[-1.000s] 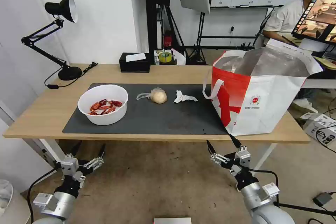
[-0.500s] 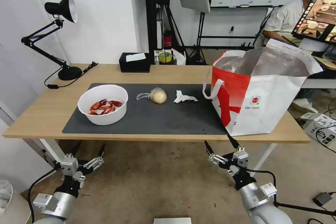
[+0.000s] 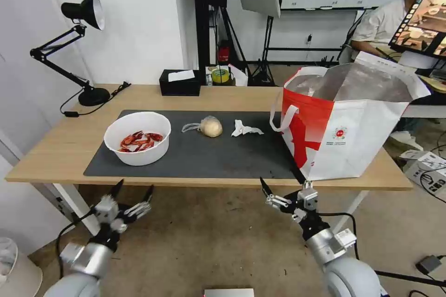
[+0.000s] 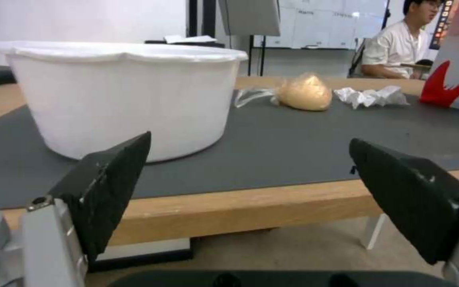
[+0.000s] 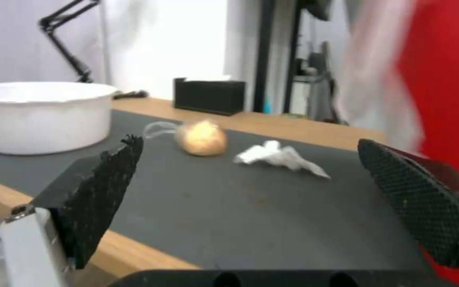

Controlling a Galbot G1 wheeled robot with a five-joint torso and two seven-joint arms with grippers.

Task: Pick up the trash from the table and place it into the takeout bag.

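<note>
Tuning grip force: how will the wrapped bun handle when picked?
The bun looks soft and light, so it will likely squash under a firm pinch. Its rounded shape may roll if nudged. The loose clear wrap tail is probably floppy and slippery.

Your open lane is the bare mat [image 3: 223,153] before the bun [image 3: 211,126] and tissue [image 3: 245,128], flanked by bowl [image 3: 137,138] and bag [image 3: 346,123].
</note>
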